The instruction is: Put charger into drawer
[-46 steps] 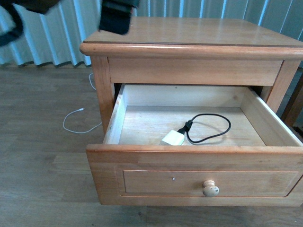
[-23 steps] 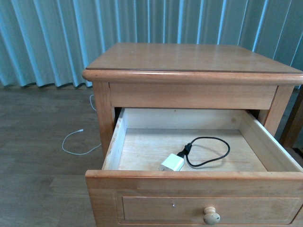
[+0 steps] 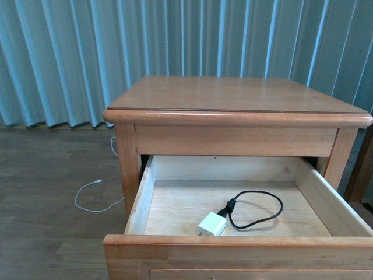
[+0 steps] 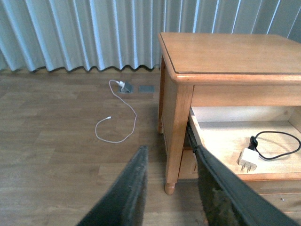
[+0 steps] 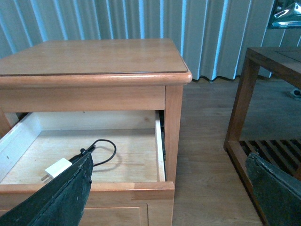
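The charger [image 3: 211,224] lies inside the open drawer [image 3: 233,241], near its front wall, with its black cable [image 3: 281,204] looped beside it. It is judged light, rigid and smooth, best pinched across the block's flat sides, not by the limp cable. The left hand [image 4: 170,155] and right hand [image 5: 168,160] are held spread and empty.

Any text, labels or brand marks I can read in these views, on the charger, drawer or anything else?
No readable text in any view.
The charger: plain white faces; any print is too small to tell.
The drawer and nightstand top: bare wood, no lettering or stickers.
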Motion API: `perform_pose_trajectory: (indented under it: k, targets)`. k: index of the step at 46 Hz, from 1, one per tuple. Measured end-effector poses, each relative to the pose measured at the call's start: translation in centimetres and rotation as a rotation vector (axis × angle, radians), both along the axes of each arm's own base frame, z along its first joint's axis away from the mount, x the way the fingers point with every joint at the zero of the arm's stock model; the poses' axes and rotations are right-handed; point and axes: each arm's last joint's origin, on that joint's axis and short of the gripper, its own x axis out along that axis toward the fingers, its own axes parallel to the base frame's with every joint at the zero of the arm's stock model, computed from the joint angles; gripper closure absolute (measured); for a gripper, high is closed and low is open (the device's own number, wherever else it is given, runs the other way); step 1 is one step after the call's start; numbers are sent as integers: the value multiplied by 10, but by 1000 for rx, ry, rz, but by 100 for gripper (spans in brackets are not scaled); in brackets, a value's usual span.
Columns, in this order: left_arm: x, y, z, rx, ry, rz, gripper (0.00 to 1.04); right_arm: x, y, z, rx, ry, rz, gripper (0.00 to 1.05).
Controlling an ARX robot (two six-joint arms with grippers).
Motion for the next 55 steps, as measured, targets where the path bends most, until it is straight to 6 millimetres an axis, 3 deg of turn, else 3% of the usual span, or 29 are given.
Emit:
perform_pose_trajectory:
  k: [7,25,55]
  targets:
    - [-3,10,-21,-3,-15,5,101,0,0,0,0,0,0,8]
    - [-3,26,-54,0,-11,14,101,0,0,0,0,0,0,8]
    - [-4,26,-73,0,-24,15,101,0,0,0,0,0,0,8]
